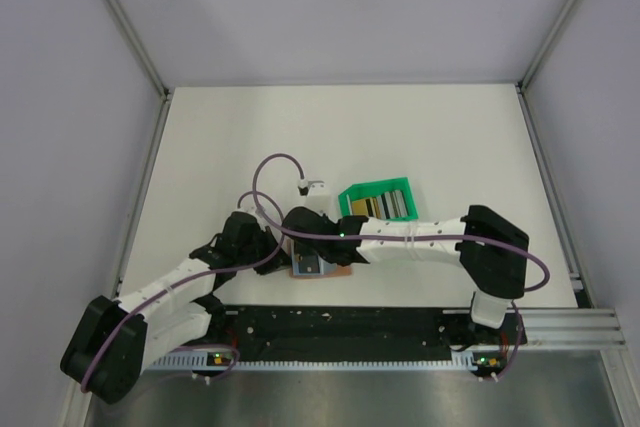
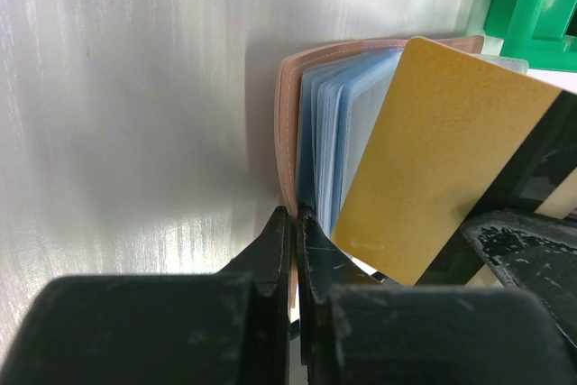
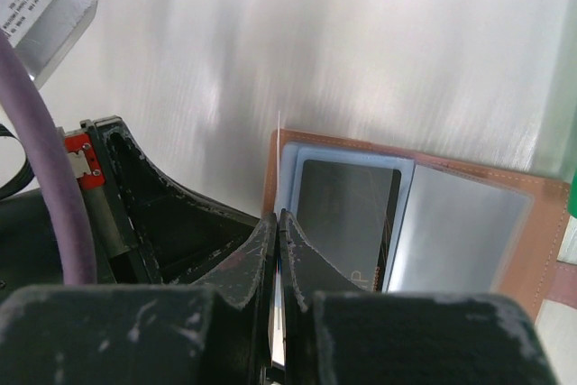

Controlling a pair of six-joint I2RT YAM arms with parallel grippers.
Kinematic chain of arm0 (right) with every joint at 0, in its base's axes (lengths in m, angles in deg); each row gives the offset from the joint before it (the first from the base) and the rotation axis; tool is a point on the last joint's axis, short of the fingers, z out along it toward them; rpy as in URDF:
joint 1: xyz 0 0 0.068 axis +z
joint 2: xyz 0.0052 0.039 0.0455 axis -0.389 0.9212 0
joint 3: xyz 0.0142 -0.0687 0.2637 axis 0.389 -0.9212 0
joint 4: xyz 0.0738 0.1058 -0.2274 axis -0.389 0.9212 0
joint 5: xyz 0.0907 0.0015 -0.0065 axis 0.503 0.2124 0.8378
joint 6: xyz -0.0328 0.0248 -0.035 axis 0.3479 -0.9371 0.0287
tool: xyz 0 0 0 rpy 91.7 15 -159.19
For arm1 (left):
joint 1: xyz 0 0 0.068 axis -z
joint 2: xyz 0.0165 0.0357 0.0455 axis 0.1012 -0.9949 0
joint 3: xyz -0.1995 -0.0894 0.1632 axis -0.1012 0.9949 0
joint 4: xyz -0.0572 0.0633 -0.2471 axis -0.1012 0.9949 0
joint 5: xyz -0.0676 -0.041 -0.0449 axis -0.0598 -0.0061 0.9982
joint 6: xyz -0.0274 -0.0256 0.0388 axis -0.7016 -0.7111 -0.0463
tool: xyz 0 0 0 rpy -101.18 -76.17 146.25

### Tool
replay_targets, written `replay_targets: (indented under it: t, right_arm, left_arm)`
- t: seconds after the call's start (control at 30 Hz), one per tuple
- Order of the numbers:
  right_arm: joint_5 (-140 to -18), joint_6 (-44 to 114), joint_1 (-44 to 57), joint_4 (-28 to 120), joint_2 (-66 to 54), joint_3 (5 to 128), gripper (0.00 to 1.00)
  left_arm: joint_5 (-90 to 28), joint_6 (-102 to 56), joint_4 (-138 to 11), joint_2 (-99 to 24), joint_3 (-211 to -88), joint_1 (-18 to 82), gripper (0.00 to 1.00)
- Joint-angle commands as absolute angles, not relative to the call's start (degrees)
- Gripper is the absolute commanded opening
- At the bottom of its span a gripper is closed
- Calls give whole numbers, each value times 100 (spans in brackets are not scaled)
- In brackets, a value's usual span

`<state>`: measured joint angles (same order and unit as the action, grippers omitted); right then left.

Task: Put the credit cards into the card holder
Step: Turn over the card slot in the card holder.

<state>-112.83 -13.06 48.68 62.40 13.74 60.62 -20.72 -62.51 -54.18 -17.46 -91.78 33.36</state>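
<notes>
**Both arms meet at the holder**

Both arms bend inward over the open holder (image 1: pixel 318 269), near the surface's (image 1: pixel 200 137) near edge. The left fingers (image 2: pixel 285 239) pinch its tan cover. The right fingers (image 3: pixel 267 245) pinch a gold card (image 2: pixel 442 151), tilted over the sleeves. One black card (image 3: pixel 347 214) sits sleeved. A green tray (image 1: pixel 346 197) stands just beyond; its cards (image 1: pixel 385 207) are blurred.

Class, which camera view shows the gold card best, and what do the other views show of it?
Left wrist: the gold card shows its broad face, tilted in front of the card holder. Right wrist shows only its thin edge between the jaws. Top external does not show it clearly.
</notes>
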Motion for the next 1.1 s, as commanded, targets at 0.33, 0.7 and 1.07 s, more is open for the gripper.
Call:
replay_targets:
  t: [0.33, 0.7, 1.07]
  right_arm:
    - [-11371, -1168, 4962, 6420, 1473, 6359, 0]
    - [-11519, -1071, 4962, 6701, 1543, 6517, 0]
    - [-12003, -957, 5032, 7193, 1367, 6649, 0]
  left_arm:
    - [-2037, -6280, -5660, -1693, -9136, 3349, 0]
    - [-2046, -6288, -5668, -1685, -9136, 3349, 0]
    - [-2081, -6253, -5651, -1693, -9136, 3358, 0]
